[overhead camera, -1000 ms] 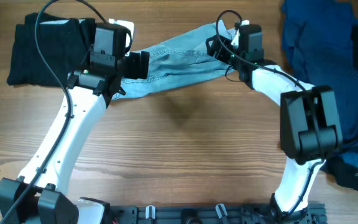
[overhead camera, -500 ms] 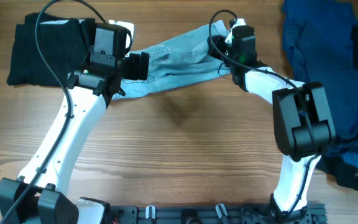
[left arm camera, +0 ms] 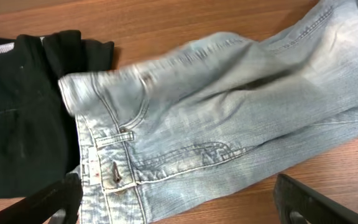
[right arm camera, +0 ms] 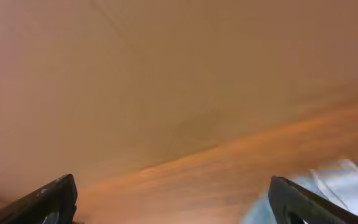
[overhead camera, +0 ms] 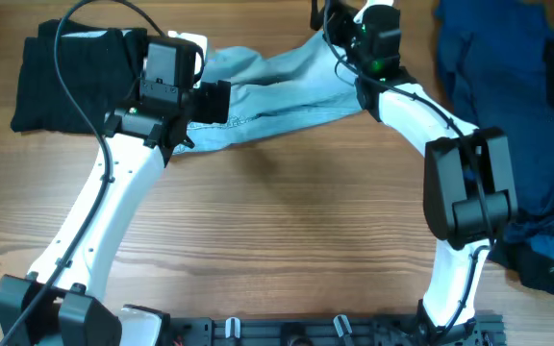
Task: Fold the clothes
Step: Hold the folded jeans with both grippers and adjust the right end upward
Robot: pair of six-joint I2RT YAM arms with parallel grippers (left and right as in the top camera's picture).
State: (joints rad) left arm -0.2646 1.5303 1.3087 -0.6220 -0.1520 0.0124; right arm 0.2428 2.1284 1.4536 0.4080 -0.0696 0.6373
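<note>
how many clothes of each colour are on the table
pale blue denim: 1
black garment: 1
dark blue heap: 1 (the pieces within it cannot be told apart)
total: 3

Faded denim shorts [left arm camera: 229, 118]; soft matt black garment [left arm camera: 17, 124]; smooth wood-grain table [overhead camera: 287, 240].

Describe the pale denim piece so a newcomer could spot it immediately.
On the wooden table, look along the far edge between the arms. The pale blue denim shorts lie stretched there, the only light fabric, between a black garment and a navy heap.
</note>
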